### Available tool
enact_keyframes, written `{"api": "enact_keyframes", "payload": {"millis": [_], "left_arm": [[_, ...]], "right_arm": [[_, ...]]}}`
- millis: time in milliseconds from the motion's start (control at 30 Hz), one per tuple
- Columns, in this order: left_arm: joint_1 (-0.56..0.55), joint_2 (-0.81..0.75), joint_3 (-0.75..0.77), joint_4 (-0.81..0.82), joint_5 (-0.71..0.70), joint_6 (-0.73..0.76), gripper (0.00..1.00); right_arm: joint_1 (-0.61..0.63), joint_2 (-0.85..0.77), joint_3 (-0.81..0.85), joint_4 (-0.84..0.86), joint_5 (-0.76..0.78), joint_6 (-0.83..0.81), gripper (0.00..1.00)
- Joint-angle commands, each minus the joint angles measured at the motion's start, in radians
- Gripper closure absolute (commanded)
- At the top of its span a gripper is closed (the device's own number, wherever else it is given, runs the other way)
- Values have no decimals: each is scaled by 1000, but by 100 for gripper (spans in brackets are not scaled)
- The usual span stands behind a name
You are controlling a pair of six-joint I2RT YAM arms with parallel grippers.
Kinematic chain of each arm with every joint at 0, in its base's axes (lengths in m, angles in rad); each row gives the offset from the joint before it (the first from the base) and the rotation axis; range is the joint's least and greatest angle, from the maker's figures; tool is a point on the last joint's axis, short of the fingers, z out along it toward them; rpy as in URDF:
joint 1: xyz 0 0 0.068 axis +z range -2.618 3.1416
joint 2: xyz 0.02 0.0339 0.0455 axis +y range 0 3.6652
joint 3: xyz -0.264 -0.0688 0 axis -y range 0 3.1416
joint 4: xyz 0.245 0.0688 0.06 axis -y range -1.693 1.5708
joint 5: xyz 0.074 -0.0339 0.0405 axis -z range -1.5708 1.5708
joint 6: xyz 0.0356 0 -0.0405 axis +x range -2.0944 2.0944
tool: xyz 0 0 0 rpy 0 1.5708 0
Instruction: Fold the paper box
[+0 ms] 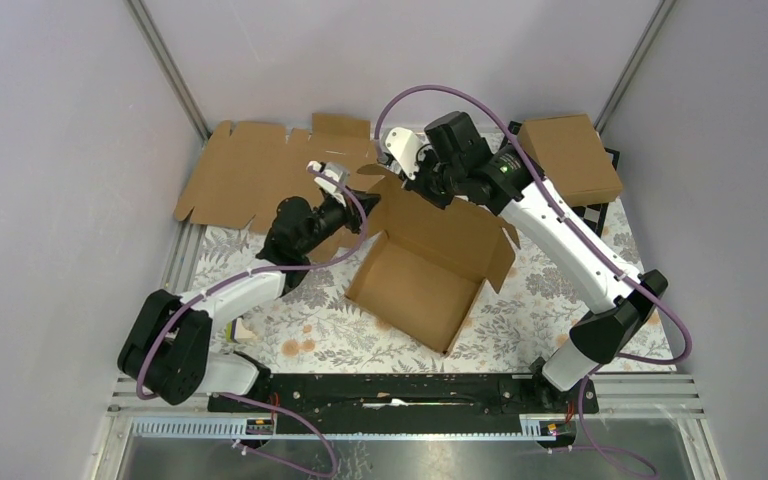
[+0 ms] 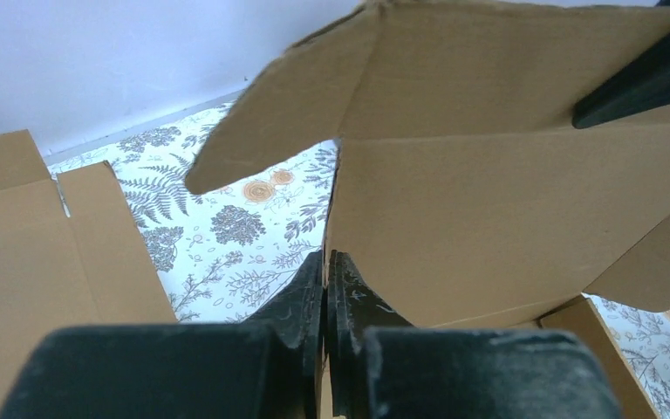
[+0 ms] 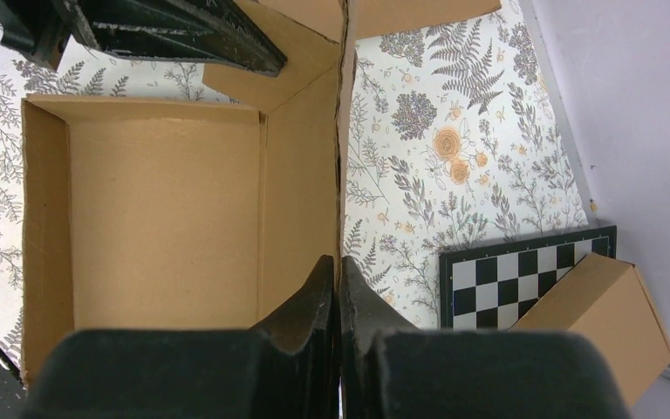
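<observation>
Paper box [image 1: 420, 285] lies between both arms, its far wall clamped in the right hand [image 3: 339, 264]. Left hand [image 2: 325, 262], closed, meets its far-left corner; whether it grips is unclear.

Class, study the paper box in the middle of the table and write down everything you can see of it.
The paper box is plain brown cardboard, half folded into a shallow, open rectangular tray. Its side walls stand up, flaps stick out at the far corners, and a wider panel rises at the far side. It sits askew on the flowered tablecloth. The right end effector is shut on one wall's edge; the left end effector pinches a cardboard edge at the far side.
</observation>
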Motion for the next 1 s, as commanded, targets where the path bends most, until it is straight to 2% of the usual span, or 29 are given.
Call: {"api": "enact_keyframes", "payload": {"millis": [0, 167, 300, 333, 367, 433, 467, 500, 600, 767, 967], "left_arm": [[-60, -35, 35, -61, -53, 99, 100], [-109, -46, 71, -190, -171, 139, 99], [-110, -52, 39, -181, -252, 26, 100], [-111, -58, 14, -142, -268, 1, 100], [-113, -64, -14, -96, -290, -16, 100], [-114, -77, -59, -12, -313, -22, 100], [-115, -83, -65, -3, -347, -14, 100], [-115, -91, -67, -3, -364, -1, 100], [-116, -119, -88, 31, -379, 58, 100], [-118, -135, -154, 128, -353, 109, 100], [-124, -148, -179, 145, -345, 118, 100]], "right_arm": [[13, -27, 4, 43, 22, -5, 100], [31, -3, 29, 59, 32, 9, 100], [70, -3, 23, 84, 69, 28, 97], [82, -12, 5, 106, 86, 33, 93], [95, -24, -31, 131, 103, 37, 85], [107, -57, -97, 182, 117, 43, 61], [109, -77, -129, 212, 138, 72, 52], [109, -93, -153, 242, 200, 128, 45], [108, -133, -195, 264, 409, 283, 36], [96, -295, -320, 307, 568, 439, 2], [59, -515, -439, 239, 569, 676, 0]]}}
